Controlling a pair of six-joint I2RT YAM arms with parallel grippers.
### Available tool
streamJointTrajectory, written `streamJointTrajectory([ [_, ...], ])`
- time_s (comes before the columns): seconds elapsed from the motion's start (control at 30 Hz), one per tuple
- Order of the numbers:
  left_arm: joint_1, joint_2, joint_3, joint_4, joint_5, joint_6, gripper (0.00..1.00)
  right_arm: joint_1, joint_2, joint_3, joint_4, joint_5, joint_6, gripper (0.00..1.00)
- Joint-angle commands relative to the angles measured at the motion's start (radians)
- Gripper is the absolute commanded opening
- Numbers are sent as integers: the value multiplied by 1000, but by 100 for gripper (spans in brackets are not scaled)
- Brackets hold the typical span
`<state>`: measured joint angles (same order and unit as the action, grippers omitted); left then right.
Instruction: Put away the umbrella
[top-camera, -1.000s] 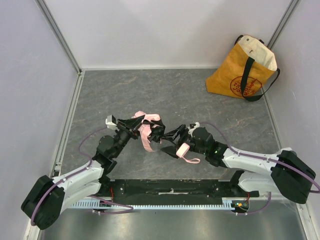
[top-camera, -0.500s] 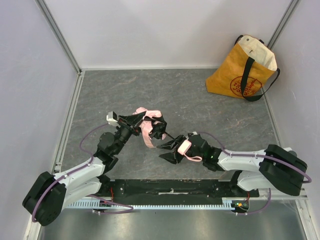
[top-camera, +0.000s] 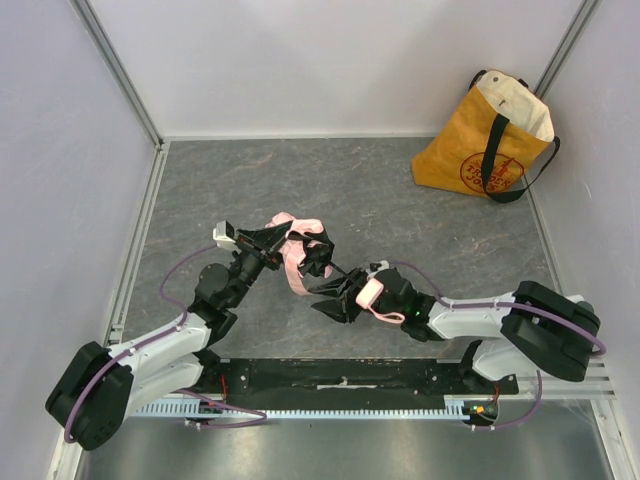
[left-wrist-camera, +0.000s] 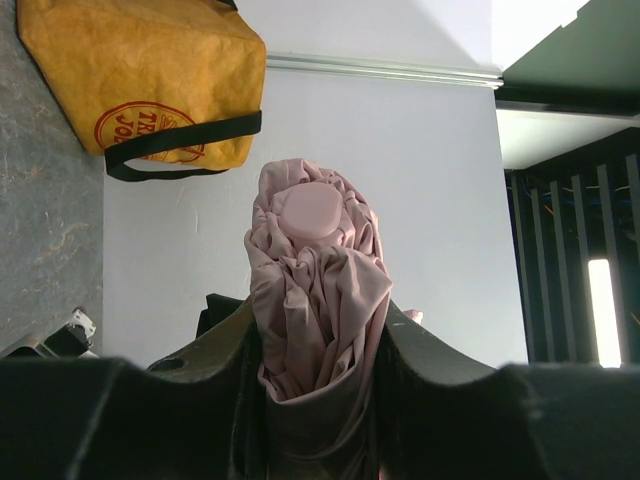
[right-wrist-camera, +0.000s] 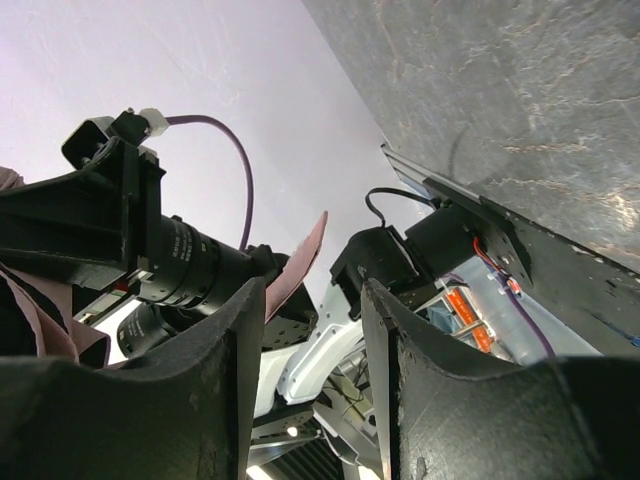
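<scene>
umbrella (top-camera: 294, 268) sits bunched between your left gripper (top-camera: 275, 240) fingers (left-wrist-camera: 228, 372), which are clamped on the pale pink fabric. from the left wrist you see the folded bundle pressed on both sides and sticking out past the fingertips, ending in a round pink cap (left-wrist-camera: 310, 210). the yellow tote bag (left-wrist-camera: 140, 80) lies well beyond those tips and off to one side, apart from everything else. your right gripper (top-camera: 322, 300) points toward the left one, with its tips close to the black end of the bundle. its fingers (right-wrist-camera: 205, 400) stand apart, and the right wrist view shows part of the umbrella's pink fabric in the gap, with the left arm (right-wrist-camera: 190, 265) past it. the small pink handle (top-camera: 368, 292) with its strap rests behind the right fingertips, on top of the gripper body. you cannot tell from above whether it is hooked there or only lying on it. both grippers are low over the grey table (top-camera: 400, 210).
</scene>
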<state>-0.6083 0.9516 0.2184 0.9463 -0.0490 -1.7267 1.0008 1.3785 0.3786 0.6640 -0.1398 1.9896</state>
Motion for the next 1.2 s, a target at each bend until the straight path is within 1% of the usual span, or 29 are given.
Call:
streamJointTrajectory([
  [0.0, -1, -1, 42, 115, 11, 13, 2, 12, 25, 54, 66, 19, 156, 49],
  [0.07, -2, 1, 47, 120, 15, 12, 2, 16, 37, 60, 63, 20, 161, 44],
  [0.13, -4, 3, 47, 120, 14, 12, 2, 19, 57, 65, 86, 19, 170, 42],
  [0.2, -2, 0, 44, 121, 14, 12, 2, 25, 82, 71, 123, 14, 181, 41],
  [0.4, -4, -2, 32, 124, 15, 4, 2, 32, 116, 85, 158, 13, 190, 40],
  [0.47, -2, -4, 32, 126, 17, 4, 2, 32, 123, 89, 167, 19, 190, 35],
  [0.5, -2, -7, 32, 124, 17, 4, 2, 32, 126, 92, 166, 20, 190, 34],
  [0.57, -4, -7, 29, 124, 17, 1, 2, 32, 134, 92, 172, 28, 192, 26],
  [0.6, -4, -8, 26, 126, 17, -2, 2, 32, 136, 88, 181, 32, 193, 14],
  [0.63, -4, -16, 22, 124, 18, -5, 2, 32, 137, 77, 189, 49, 196, 1],
  [0.73, -4, -31, 13, 114, 21, -10, 2, 32, 114, 51, 197, 94, 166, 0],
  [0.8, -4, -59, 7, 76, 32, -16, 2, 25, 90, 7, 207, 179, 115, 0],
  [0.83, -4, -74, 1, 60, 37, -10, 2, 16, 82, -19, 236, 204, 89, 0],
  [0.9, -7, -112, -4, -6, 44, 3, 2, -33, 102, -69, 386, 206, 34, 0],
  [0.93, -7, -128, -5, -33, 81, 7, 2, -91, 129, -88, 508, 183, -22, 0],
  [0.97, -11, -140, -13, -43, 92, 15, 2, -131, 146, -95, 561, 162, -79, 0],
  [1.0, -15, -149, -19, -50, 107, 13, 2, -180, 166, -87, 612, 143, -141, 0],
  [1.07, -24, -154, -21, -87, 155, 1, 2, -246, 220, -14, 666, 2, -259, 0],
  [1.1, -30, -151, -21, -93, 169, -5, 2, -269, 264, 11, 760, -42, -294, 0],
  [1.17, -50, -143, -33, -66, 169, -20, 2, -278, 298, 49, 859, -59, -326, 0],
])
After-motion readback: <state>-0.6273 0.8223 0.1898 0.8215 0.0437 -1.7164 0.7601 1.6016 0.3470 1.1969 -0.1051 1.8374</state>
